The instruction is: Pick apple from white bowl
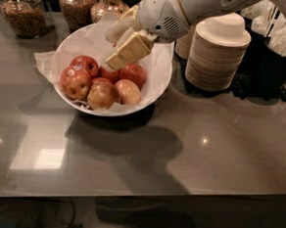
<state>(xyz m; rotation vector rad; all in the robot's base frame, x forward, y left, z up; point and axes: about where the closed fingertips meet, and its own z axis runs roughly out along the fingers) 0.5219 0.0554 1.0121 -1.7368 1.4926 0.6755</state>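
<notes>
Item: apple [75,81], rear of white bowl [160,88], on desk [219,141].
Judged firm, smooth, fairly heavy, bruisable (waxy skin may slip); grip across its widest girth, from above. Tool [108,51] hovers over the bowl's rear, parted, empty, apart from the apple.

The pale two-finger gripper [110,50], over the far side of the wide, paper-lined white bowl [157,85], covers part of a small dark-red apple [110,75]. The top edge crops the glass jars of brown snacks [27,12] at the grey counter's [218,155] far-left corner.
</notes>
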